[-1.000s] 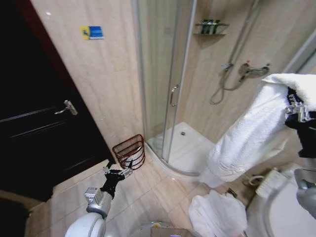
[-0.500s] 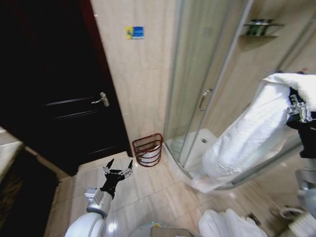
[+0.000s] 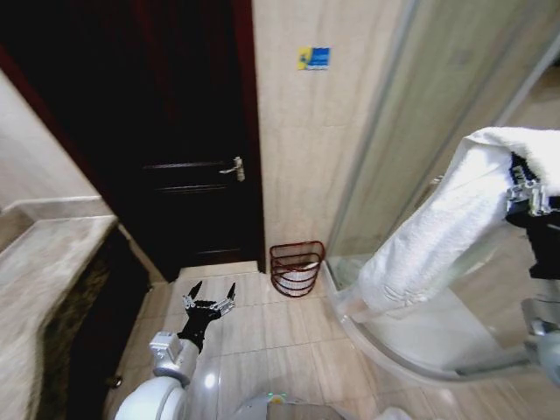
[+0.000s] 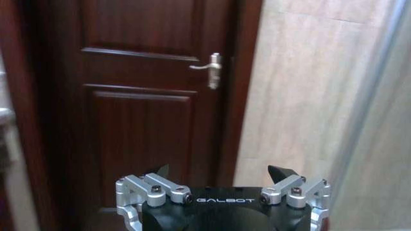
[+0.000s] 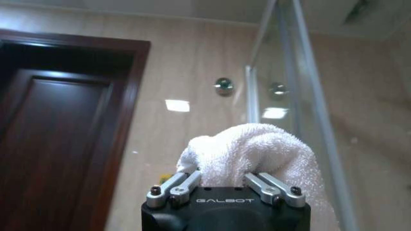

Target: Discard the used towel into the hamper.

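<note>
Carrying towel (image 3: 437, 236) clamped in right gripper (image 3: 525, 197), held high; left gripper (image 3: 208, 297) spread wide, idle, low. Hamper (image 3: 296, 267) well apart by door; I judge next: approach, lower over rim.

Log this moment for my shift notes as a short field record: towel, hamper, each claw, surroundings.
towel: white towel, gripped at its top, hanging down from the right claw
right claw: right claw raised, shut on the towel
left claw: left claw low over the floor tiles, fingers spread, holding nothing
hamper: reddish-brown wire hamper on the floor against the wall, beside the dark door
shower: glass shower enclosure, next to the hamper
</note>
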Motion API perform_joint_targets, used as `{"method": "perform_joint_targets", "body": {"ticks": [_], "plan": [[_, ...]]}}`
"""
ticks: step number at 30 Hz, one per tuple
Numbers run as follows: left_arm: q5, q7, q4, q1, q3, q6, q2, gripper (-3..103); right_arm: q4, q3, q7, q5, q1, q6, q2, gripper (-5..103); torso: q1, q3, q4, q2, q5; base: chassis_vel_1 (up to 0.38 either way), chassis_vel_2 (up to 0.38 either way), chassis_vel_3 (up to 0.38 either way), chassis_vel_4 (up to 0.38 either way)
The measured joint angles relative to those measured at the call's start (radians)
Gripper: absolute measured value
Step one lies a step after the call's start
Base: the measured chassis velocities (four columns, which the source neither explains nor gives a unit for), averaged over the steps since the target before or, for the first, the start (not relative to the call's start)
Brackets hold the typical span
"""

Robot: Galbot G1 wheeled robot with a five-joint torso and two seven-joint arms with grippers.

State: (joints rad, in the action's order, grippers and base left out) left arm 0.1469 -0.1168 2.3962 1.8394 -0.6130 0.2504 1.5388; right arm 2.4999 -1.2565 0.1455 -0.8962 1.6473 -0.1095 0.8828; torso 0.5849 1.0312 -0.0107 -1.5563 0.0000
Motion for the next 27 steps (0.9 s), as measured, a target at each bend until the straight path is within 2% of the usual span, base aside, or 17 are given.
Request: {"method": "perform_joint_targets", "body": {"ticks": [9,13,19,27], "plan": [[0.000,0.000,0.000,0.000,0.000,0.000,0.000,100,0.000,0.006,-0.002,0.000,-0.011,0.004,0.001,12,0.000,0.000,0.0003,0.000,-0.0002,0.092,0.093,0.093,0.090],[0.000,0.000,0.000,0.000,0.000,0.000,0.000,100,0.000,0.012,-0.002,0.008,-0.013,0.004,0.005,12,0.000,0.000,-0.0004,0.000,0.0001,0.000,0.000,0.000,0.000],[0.000,0.000,0.000,0.000,0.000,0.000,0.000,100,0.000,0.117,-0.011,0.081,-0.055,0.007,0.029,12,0.000,0.000,0.0001,0.000,0.0000,0.000,0.000,0.000,0.000],[0.000,0.000,0.000,0.000,0.000,0.000,0.000,100,0.000,0.121,-0.029,0.098,-0.056,0.026,0.042,12,0.000,0.000,-0.0001,0.000,0.0001,0.000,0.000,0.000,0.000]]}}
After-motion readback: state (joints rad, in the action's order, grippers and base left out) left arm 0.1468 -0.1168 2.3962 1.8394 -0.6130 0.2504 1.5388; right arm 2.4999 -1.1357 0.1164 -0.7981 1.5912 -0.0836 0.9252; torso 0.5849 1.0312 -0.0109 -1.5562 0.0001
